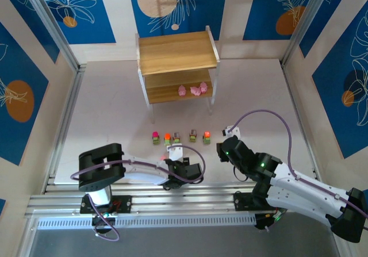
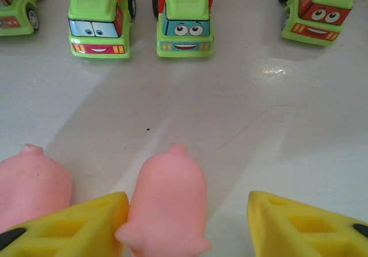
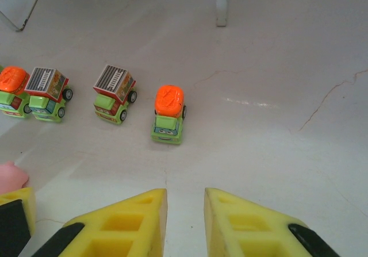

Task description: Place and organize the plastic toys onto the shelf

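roughly a third done, judging by the count. on the shelf (image 1: 178, 61): three pink figures (image 1: 195, 89) side by side on the lower board (image 1: 161, 93), nothing on the top board (image 1: 172, 45). left on the table: two more pink figures and a row of five trucks (image 1: 177, 137), well short of the shelf. left claw (image 2: 187, 202) released but set around one pink figure (image 2: 167, 205), one finger (image 2: 86, 219) touching it, the other apart; second pink figure (image 2: 29, 185) just beside. right claw (image 3: 185, 196) nearly clenched, narrow gap, grasping nothing, facing the orange-topped truck (image 3: 168, 116).
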{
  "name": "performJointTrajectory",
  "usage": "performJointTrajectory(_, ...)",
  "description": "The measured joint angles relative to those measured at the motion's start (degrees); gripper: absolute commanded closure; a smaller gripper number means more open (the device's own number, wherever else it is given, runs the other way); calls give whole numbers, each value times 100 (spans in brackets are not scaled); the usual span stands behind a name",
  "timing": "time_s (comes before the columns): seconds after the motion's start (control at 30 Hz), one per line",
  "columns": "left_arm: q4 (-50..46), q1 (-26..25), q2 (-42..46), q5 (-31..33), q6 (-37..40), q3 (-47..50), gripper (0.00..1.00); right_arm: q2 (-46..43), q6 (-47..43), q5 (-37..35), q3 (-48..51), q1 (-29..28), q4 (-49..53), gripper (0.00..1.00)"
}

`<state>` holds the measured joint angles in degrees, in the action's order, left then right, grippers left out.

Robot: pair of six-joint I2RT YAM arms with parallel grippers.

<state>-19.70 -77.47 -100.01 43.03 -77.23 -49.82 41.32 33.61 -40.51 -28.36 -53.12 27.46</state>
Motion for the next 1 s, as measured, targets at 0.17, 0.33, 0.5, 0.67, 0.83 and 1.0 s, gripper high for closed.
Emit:
performJointTrajectory(0.17, 20, 13, -70, -17, 81, -59, 46, -4, -2, 0, 0, 0, -2, 79)
performJointTrajectory(0.33, 39, 31, -81, -26, 103, -59, 49, -11, 0, 0, 0, 0, 0, 80)
performJointTrajectory(0.5, 46, 48, -111, -66, 103, -59, 52, -35, -2, 0, 0, 0, 0, 81)
performJointTrajectory(0.67, 46, 50, -122, -85, 103, -59, 57, -35, 0, 0, 0, 0, 0, 81)
performJointTrajectory(0.83, 48, 70, -136, -105, 107, -59, 62, -35, 0, 0, 2, 0, 0, 81)
performJointTrajectory(1.0, 81, 114, -157, -107, 127, -59, 67, -35, 0, 0, 2, 20, 0, 81)
